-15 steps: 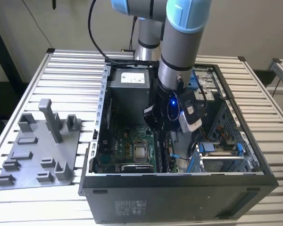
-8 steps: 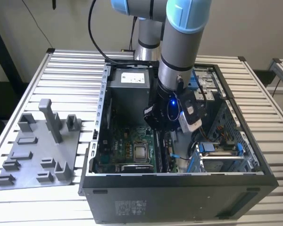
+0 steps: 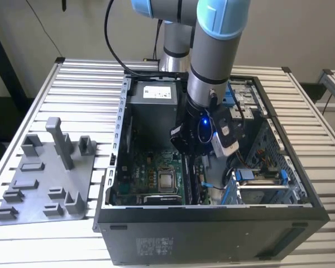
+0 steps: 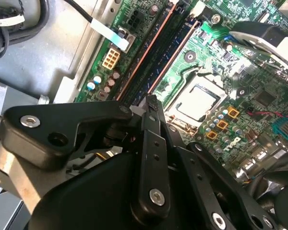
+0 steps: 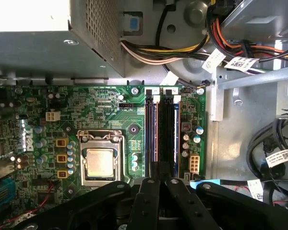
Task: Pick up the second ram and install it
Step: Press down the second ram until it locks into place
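My gripper (image 3: 192,157) reaches down into the open computer case (image 3: 212,215), over the memory slots of the green motherboard (image 5: 96,105). The second ram (image 5: 166,129) is a long dark stick standing on edge in a slot, running away from my fingertips in both wrist views (image 4: 156,57). The black fingers (image 5: 151,191) are drawn close together over its top edge, near the slot's middle. My gripper (image 5: 161,179) hides the near half of the stick.
A neighbouring slot (image 5: 150,129) lies beside the ram. The silver processor (image 5: 100,162) sits in its socket close by. Cable bundles (image 5: 149,50) and a grey power supply (image 3: 153,92) crowd the case. A grey holder plate (image 3: 44,184) with posts lies at the exterior view's left.
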Robot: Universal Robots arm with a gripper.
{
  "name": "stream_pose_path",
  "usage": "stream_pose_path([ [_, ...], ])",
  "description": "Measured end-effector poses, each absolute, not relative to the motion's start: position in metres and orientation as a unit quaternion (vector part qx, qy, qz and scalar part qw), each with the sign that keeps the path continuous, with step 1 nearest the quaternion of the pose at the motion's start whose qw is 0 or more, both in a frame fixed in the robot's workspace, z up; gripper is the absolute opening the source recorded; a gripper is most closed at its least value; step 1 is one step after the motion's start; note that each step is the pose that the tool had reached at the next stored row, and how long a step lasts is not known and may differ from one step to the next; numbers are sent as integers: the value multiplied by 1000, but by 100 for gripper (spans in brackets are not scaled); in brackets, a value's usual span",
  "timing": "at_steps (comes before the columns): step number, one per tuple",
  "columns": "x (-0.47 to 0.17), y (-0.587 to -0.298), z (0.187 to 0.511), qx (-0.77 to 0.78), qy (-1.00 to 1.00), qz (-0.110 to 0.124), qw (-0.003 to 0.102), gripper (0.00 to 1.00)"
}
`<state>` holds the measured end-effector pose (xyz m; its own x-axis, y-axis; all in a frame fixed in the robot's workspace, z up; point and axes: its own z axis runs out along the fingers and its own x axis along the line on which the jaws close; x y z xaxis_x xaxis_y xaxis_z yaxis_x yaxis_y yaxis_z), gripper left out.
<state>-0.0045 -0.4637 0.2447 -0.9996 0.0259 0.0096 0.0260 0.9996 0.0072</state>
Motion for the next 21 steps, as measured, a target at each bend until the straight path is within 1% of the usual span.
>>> stream_pose_path([
  [3,-4,-464,245,-13,-1000,-4,5,11],
  [13,-4,-464,244,73,-997,-3,4,11],
  [16,-3,-464,244,73,-997,-3,4,11],
  [21,-3,-464,235,70,-998,-3,5,11],
])
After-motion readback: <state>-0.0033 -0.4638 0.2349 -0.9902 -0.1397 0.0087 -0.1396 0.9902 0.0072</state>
